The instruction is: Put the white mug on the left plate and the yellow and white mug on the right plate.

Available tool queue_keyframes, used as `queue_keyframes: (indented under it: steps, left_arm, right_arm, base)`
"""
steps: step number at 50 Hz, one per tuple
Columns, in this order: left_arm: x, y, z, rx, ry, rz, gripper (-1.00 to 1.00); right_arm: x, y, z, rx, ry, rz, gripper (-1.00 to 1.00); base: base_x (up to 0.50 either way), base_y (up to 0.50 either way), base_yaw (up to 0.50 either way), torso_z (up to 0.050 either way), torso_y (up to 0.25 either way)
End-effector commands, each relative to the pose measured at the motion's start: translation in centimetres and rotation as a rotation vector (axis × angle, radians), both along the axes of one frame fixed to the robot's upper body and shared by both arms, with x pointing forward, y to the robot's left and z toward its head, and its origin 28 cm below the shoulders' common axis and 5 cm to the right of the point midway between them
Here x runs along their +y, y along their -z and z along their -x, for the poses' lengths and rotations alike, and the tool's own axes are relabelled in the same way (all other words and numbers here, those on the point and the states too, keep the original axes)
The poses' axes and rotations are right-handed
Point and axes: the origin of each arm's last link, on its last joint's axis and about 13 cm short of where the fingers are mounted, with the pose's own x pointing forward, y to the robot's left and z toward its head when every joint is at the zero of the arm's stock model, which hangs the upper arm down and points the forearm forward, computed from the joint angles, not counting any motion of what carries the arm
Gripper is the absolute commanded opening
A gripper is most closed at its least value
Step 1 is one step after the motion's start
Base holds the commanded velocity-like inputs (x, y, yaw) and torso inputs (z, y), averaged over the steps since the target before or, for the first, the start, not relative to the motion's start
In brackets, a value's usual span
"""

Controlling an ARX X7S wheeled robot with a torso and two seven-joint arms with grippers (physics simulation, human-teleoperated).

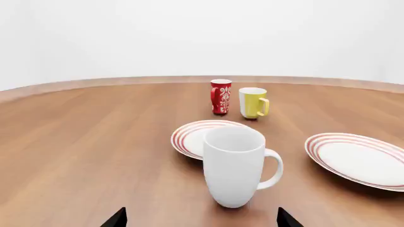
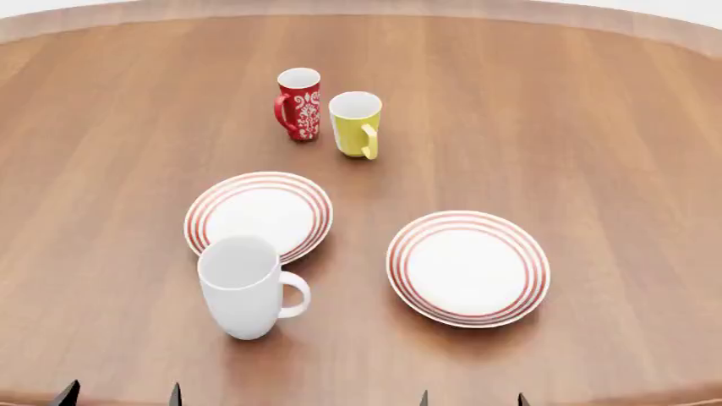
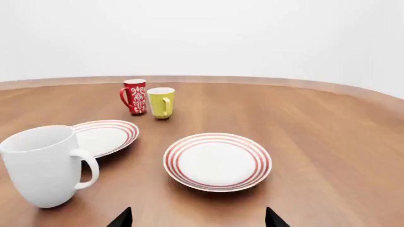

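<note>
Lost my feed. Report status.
Both claws open, empty. White mug on table beside left plate; yellow and white mug far back. Right plate bare.

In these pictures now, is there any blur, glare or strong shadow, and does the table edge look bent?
Head view: sharp, no glare; soft shadows beside the white mug and the right plate. Left wrist view: sharp, and the table far edge curves. Right wrist view: even light, plain white background, soft shadow under the plate.
</note>
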Motion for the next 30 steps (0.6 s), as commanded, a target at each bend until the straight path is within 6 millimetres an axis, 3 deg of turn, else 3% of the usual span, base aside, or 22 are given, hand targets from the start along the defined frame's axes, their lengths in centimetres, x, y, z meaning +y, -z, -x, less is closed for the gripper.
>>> queue_keyframes:
  steps: [1, 6, 9, 19, 30]
  left_arm:
    - [0.45, -0.36, -0.34, -0.035, 0.029, -0.004, 1.00]
    - [0.40, -0.24, -0.39, -0.006, 0.021, -0.041, 1.00]
    - [0.65, -0.60, -0.44, 0.000, 0.029, 0.060, 1.00]
    - [0.42, -0.68, -0.32, -0.012, 0.001, -0.033, 1.00]
    - [0.46, -0.52, -0.11, -0.026, -0.023, 0.008, 1.00]
  right_arm:
    - [0.45, 0.33, -0.37, 0.012, -0.004, 0.016, 1.00]
    - [0.21, 0.15, -0.47, 0.007, 0.014, 0.004, 1.00]
    - [0.14, 0.03, -0.42, 0.006, 0.020, -0.005, 1.00]
    - [-0.02, -0.45, -0.23, -0.007, 0.045, -0.003, 1.00]
    - [0.18, -0.51, -0.14, -0.018, 0.030, 0.057, 1.00]
  base:
    - [0.00, 0.00, 0.00, 0.000, 0.000]
    - [0.00, 0.00, 0.00, 0.000, 0.000]
    - [0.00, 0.00, 0.05, 0.000, 0.000]
    - [0.00, 0.00, 0.50, 0.000, 0.000]
    - [0.00, 0.00, 0.50, 0.000, 0.000]
